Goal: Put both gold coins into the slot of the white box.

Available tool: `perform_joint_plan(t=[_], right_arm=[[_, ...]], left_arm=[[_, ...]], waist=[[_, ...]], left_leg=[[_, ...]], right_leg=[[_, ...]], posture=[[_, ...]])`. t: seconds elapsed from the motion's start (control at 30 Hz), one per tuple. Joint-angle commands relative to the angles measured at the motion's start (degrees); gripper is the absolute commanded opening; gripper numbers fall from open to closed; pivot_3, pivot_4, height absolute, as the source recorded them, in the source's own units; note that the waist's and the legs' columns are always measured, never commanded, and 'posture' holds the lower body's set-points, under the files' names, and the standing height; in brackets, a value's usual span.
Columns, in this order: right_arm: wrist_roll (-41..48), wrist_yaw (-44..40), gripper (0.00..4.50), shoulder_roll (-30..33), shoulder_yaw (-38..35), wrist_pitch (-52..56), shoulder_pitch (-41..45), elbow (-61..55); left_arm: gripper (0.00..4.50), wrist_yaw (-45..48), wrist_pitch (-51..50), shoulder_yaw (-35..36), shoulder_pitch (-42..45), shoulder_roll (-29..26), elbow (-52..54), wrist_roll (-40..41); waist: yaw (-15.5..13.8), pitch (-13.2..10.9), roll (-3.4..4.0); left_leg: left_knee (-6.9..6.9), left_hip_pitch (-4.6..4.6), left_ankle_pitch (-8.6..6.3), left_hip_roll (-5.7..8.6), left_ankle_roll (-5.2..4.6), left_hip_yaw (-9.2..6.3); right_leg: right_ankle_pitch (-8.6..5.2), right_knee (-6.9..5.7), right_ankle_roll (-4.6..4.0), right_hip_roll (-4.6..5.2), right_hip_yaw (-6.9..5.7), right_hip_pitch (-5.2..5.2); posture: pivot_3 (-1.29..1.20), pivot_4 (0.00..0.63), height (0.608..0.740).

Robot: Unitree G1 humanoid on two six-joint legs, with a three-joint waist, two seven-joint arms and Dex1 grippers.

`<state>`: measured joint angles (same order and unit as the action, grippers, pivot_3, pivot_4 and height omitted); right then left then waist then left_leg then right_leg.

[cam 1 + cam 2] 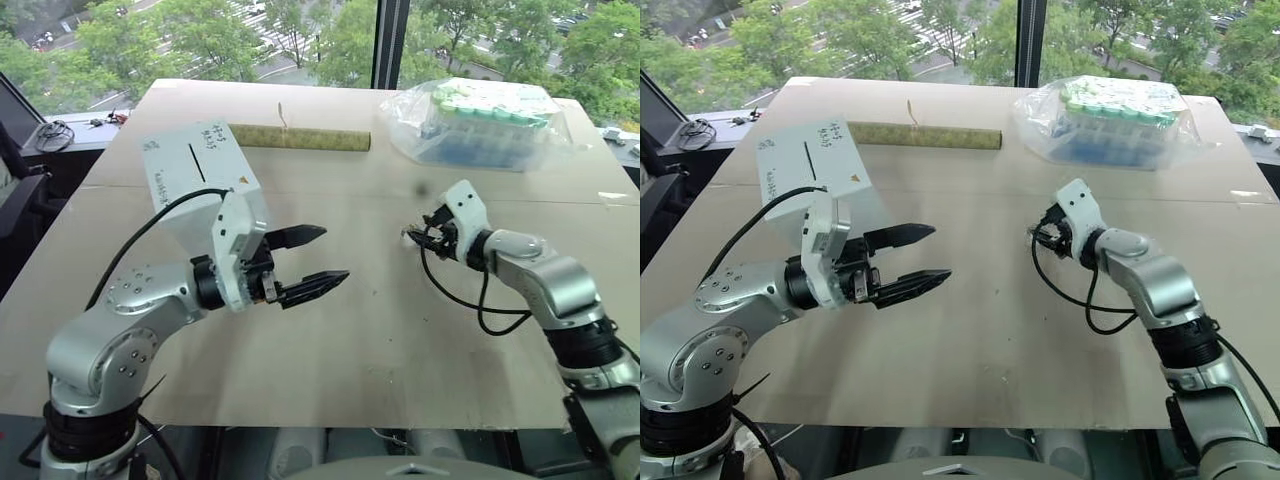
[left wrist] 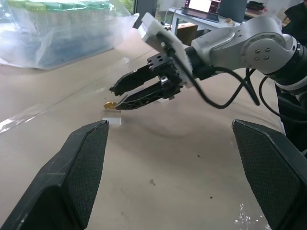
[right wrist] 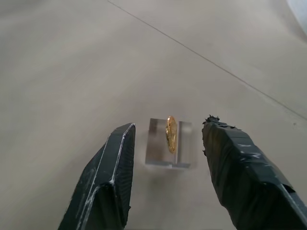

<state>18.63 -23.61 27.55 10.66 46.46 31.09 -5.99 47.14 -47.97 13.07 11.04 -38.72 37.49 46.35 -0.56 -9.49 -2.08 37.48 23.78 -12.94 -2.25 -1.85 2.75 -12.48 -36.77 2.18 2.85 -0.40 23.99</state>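
Gold coin (image 3: 171,134) stands edge-on in clear holder (image 3: 168,149)

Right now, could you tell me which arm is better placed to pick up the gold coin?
The right. Its gripper has open jaws straddling the gold coin standing on edge in a clear plastic piece. The left gripper hovers open near the white box.

An office or lab — a bag of capped tubes (image 1: 485,120), a laptop (image 2: 200,6), treetop-height windows (image 1: 300,35).
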Motion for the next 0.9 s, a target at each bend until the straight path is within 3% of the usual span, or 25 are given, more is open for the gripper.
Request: perform_joint_plan(t=[0.03,0.07,0.5,0.6,0.67,0.9], right_arm=[[-2.5,-0.2,2.29,-0.3,-0.5,-2.1,1.5,0.5],[-3.0,-0.5,1.74,-0.5,-0.4,-2.4,1.6,0.9],[-6.0,-3.1,1.74,-2.3,-0.7,-3.0,1.9,1.9],[-6.4,-3.5,0.99,-2.5,-0.8,-3.0,2.0,2.0],[-6.7,-3.8,0.07,-2.5,-0.9,-2.8,1.9,1.9],[-7.1,-4.9,0.03,-2.1,-1.4,-2.5,1.5,1.1]], left_arm=[[4.19,0.2,2.4,0.7,-0.3,-0.9,0.6,0.7],[4.19,0.1,2.8,0.4,-0.6,-1.1,0.7,0.4],[4.19,-1.1,5.1,1.0,-3.7,-2.1,2.2,1.1],[4.19,-1.4,5.6,0.5,-3.7,-2.1,2.0,0.9],[4.19,-2.0,5.4,0.1,-3.1,-2.0,1.9,1.2],[4.19,-3.0,5.0,-1.2,-0.7,-1.9,0.6,1.7]], waist=[[-0.2,0.0,0.00],[-0.2,0.0,0.00],[0.1,0.0,0.01],[0.1,0.0,0.02],[0.1,0.0,0.02],[0.0,0.0,0.02]], left_leg=[[0.00,0.01,0.00,0.00,0.00,0.00],[0.00,0.01,0.00,0.00,0.00,0.00],[-0.03,0.00,0.00,-0.01,0.00,0.01],[-0.03,0.00,0.00,-0.01,0.00,0.00],[-0.03,0.00,0.00,-0.01,0.00,0.00],[-0.03,-0.01,0.00,-0.01,0.00,0.01]], right_leg=[[0.00,0.00,0.00,0.01,0.00,0.00],[0.00,0.01,0.00,0.01,0.00,0.00],[0.00,0.00,0.00,0.00,0.00,0.01],[0.00,0.00,0.00,0.00,0.00,0.01],[0.00,0.00,0.00,0.00,0.00,0.01],[0.00,0.00,0.00,0.00,0.00,0.01]], posture=[[0.00,0.150,0.740],[0.00,0.150,0.740],[0.00,0.150,0.740],[0.00,0.150,0.740],[0.00,0.150,0.740],[0.00,0.150,0.740]])
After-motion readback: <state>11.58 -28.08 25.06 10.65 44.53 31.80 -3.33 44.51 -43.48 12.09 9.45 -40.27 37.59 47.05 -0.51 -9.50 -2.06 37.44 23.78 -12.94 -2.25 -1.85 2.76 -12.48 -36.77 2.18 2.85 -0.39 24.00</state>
